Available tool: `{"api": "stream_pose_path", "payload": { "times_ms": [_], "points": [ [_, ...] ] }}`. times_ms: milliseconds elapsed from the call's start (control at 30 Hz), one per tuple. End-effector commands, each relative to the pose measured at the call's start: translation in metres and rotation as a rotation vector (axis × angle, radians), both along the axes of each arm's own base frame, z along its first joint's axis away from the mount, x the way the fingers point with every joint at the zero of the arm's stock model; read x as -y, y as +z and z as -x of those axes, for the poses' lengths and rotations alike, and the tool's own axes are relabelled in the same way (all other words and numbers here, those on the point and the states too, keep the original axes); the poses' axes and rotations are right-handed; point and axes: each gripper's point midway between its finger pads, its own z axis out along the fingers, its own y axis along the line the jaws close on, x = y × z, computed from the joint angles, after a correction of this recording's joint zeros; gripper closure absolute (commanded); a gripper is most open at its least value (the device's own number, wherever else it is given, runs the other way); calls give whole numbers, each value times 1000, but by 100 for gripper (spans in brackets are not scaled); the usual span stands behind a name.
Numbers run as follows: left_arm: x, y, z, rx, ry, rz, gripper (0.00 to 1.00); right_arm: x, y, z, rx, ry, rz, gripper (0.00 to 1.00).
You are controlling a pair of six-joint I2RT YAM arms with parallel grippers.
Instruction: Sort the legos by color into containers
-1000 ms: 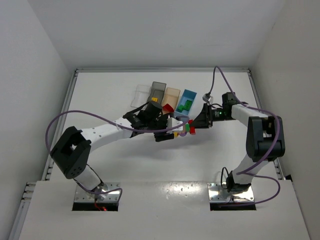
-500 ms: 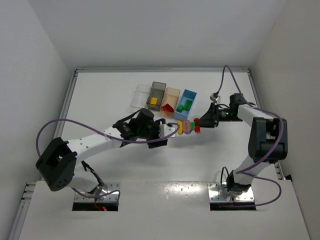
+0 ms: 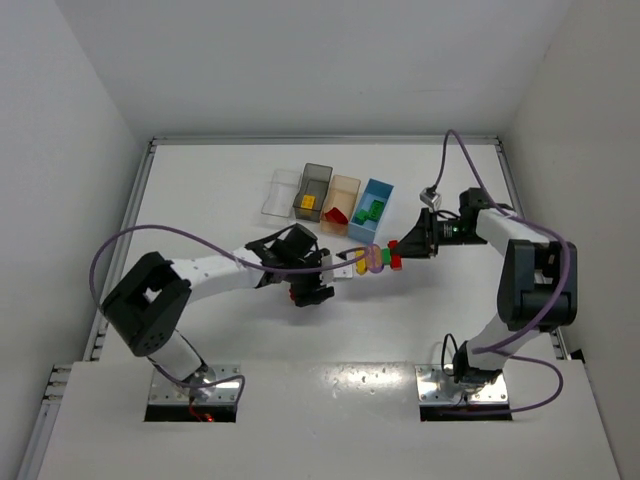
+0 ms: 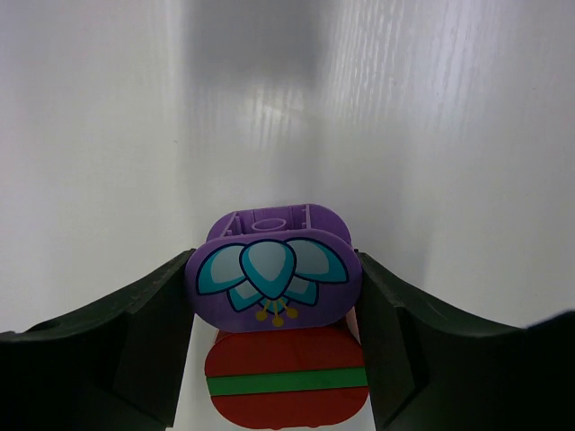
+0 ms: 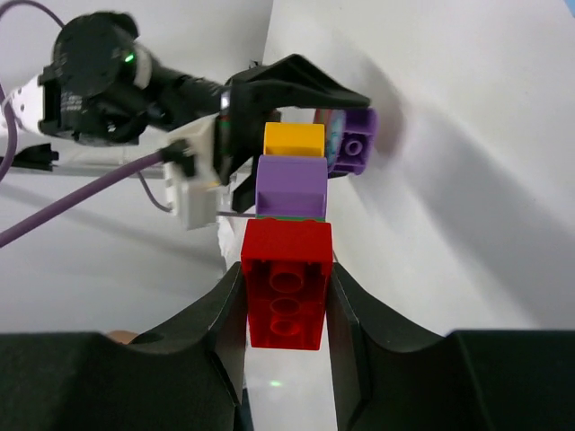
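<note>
A multicolour lego cluster hangs in the air between both grippers, in front of the bins. My left gripper is shut on a separate stack: in the left wrist view the fingers clamp a purple round piece with a flower print, over a red round piece with a green stripe. My right gripper is shut on the cluster's right end, a red brick. Beyond it sit a purple brick and a yellow brick.
Four bins stand in a row behind the cluster: clear, dark grey holding a yellow lego, tan holding a red lego, light blue holding green legos. The table's side rails run at left and right.
The cluster has moved a little right in the right gripper. The left arm's elbow has swung and its wrist has turned.
</note>
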Motion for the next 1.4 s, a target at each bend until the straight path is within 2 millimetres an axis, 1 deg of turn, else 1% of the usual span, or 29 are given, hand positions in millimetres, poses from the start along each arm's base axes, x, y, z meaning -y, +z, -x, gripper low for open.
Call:
{"api": "stream_pose_path", "payload": {
  "times_ms": [0,67,100,133,167,200,233,267,300,367,400,433,467,500,533,567,600,667,733,767,867,900,933,1000,1033,1067,1133,1200,1367],
  "points": [
    [8,1,-1,-103,27,42,45,-2,20,2,116,34,-9,100],
    [10,-1,-6,-156,46,65,41,-2,21,4,133,39,-7,100],
    [12,1,2,-212,37,93,28,-2,21,6,127,41,-7,100],
    [14,3,1,-237,44,112,19,-2,20,9,115,43,1,100],
    [14,9,-5,-261,64,144,15,-2,19,10,132,50,3,100],
    [17,15,1,-308,42,187,10,-2,21,12,146,54,5,100],
    [19,28,-2,-309,36,228,9,-1,19,13,147,58,14,100],
    [20,43,-11,-317,54,280,9,-3,20,15,165,75,16,100],
    [25,60,-7,-357,24,341,9,-3,20,16,167,78,16,100],
    [31,90,-11,-386,13,431,9,-3,20,20,192,90,28,100],
    [34,110,-17,-432,37,483,9,-3,20,21,197,93,28,100],
    [37,121,-12,-501,0,525,9,-5,20,24,197,107,27,100],
    [40,136,-15,-548,-2,559,9,-8,21,26,224,123,28,100],
    [43,141,-12,-589,-25,574,11,-8,21,27,226,127,28,100],
    [45,148,-7,-634,-61,591,11,-14,23,33,246,157,27,100],
    [47,147,-8,-660,-67,592,11,-16,25,36,252,172,25,100],
    [48,152,-7,-657,-83,601,11,-18,26,37,288,193,26,100],
    [48,159,-14,-645,-91,616,11,-23,25,49,300,252,57,100],
    [51,165,-14,-661,-131,632,11,-25,22,53,379,319,97,100],
    [52,167,-14,-670,-147,637,11,-29,21,60,395,358,106,100],
    [56,171,-18,-690,-165,642,11,-33,22,64,434,405,119,100],
    [57,166,-20,-702,-159,637,11,-34,20,66,443,423,126,100],
    [60,170,-18,-687,-178,639,11,-35,23,63,457,422,128,100],
    [64,165,-17,-699,-184,630,11,-37,28,59,483,429,128,100],
    [66,164,-13,-712,-189,622,11,-39,29,56,495,443,136,100],
    [66,159,-13,-722,-185,615,11,-40,31,54,506,442,137,100],
    [68,156,-8,-720,-200,607,12,-42,34,47,535,451,148,100],
    [73,152,2,-720,-223,587,12,-44,35,41,559,460,156,100],
    [76,149,13,-730,-247,570,17,-50,37,38,581,474,153,100]
  ]
}}
